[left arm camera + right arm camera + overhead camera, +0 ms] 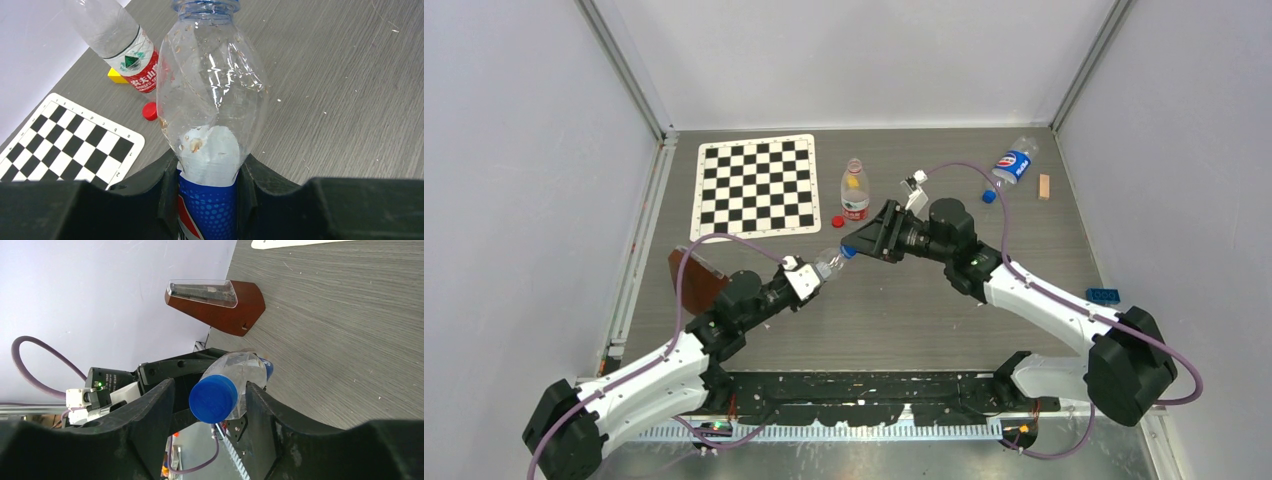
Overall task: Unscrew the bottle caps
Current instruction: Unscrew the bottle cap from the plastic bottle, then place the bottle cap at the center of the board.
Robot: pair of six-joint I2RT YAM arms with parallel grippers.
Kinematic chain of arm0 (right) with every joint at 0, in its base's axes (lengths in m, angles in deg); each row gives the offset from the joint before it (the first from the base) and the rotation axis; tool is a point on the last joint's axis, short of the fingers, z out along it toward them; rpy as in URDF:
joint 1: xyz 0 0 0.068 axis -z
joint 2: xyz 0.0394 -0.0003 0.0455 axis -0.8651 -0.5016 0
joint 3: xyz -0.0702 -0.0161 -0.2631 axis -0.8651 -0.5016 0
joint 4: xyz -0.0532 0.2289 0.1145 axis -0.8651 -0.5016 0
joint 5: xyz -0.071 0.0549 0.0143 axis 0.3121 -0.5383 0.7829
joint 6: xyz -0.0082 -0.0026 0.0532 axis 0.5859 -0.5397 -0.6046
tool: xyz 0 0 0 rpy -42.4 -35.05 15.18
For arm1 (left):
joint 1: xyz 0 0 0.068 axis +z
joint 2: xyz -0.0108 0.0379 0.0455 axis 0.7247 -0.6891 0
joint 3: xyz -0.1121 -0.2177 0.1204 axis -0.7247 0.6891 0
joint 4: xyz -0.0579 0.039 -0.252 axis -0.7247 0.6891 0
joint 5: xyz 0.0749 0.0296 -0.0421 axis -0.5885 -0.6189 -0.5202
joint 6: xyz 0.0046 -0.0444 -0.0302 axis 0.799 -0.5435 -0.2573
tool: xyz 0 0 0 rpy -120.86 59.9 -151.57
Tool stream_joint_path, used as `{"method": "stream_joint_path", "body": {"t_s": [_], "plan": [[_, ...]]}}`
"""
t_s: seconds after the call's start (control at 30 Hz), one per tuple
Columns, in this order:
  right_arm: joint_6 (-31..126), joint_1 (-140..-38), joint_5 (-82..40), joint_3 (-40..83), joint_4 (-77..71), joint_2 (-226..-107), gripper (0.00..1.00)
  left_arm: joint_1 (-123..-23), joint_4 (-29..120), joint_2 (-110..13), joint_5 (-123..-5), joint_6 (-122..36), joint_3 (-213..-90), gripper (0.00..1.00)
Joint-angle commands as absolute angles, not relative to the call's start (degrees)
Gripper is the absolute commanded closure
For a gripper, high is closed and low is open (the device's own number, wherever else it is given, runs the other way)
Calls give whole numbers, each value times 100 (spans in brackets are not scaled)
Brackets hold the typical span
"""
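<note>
My left gripper (207, 200) is shut on the blue-labelled body of a clear bottle (212, 100), held tilted above the table (816, 270). Its blue cap (213, 398) is still on the neck and sits between the fingers of my right gripper (210, 400), which stands open with a gap at the left finger (157, 410). A red-labelled bottle (854, 190) stands uncapped, its red cap (837, 222) lying beside it. Another blue-labelled bottle (1014, 163) lies at the back right, its blue cap still on the neck.
A chessboard mat (757, 185) lies at the back left. A brown wooden piece (696, 275) stands by my left arm. A yellow block (116, 76) sits behind the red-labelled bottle. A small wooden block (1044, 186) and a blue brick (1104, 294) lie at the right.
</note>
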State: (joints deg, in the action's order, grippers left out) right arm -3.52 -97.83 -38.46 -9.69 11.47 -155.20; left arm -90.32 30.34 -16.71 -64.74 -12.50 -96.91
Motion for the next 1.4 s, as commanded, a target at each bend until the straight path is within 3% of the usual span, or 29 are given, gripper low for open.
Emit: {"method": "stream_joint_path", "body": {"t_s": [0.0, 0.27, 0.53, 0.77, 0.83, 1.07, 1.37], "plan": [[-436, -9821, -4023, -710, 1514, -15576, 44, -9065, 2639, -1621, -6561, -1197, -9712, 96], [34, -9830, -4214, -615, 1124, -15552, 66, -9074, 2668, -1656, -6554, -1217, -9744, 96], [677, -9864, -4465, -697, 1136, -15378, 77, -9074, 2895, -1823, -6273, -1264, -9890, 96], [2281, -9865, -5197, -1219, 1850, -14892, 89, -9070, 4475, -1799, -5112, -1632, -10844, 94], [2740, -9865, -5498, -1246, 1860, -14705, 90, -9053, 4683, -1761, -4724, -1683, -10982, 94], [4284, -9865, -6318, -539, -329, -14469, 95, -8579, 5177, -2165, -3002, -1810, -11380, 91], [4986, -9856, -6449, -520, -700, -14055, 95, -8128, 5325, -2306, -1796, -1849, -11533, 91]]}}
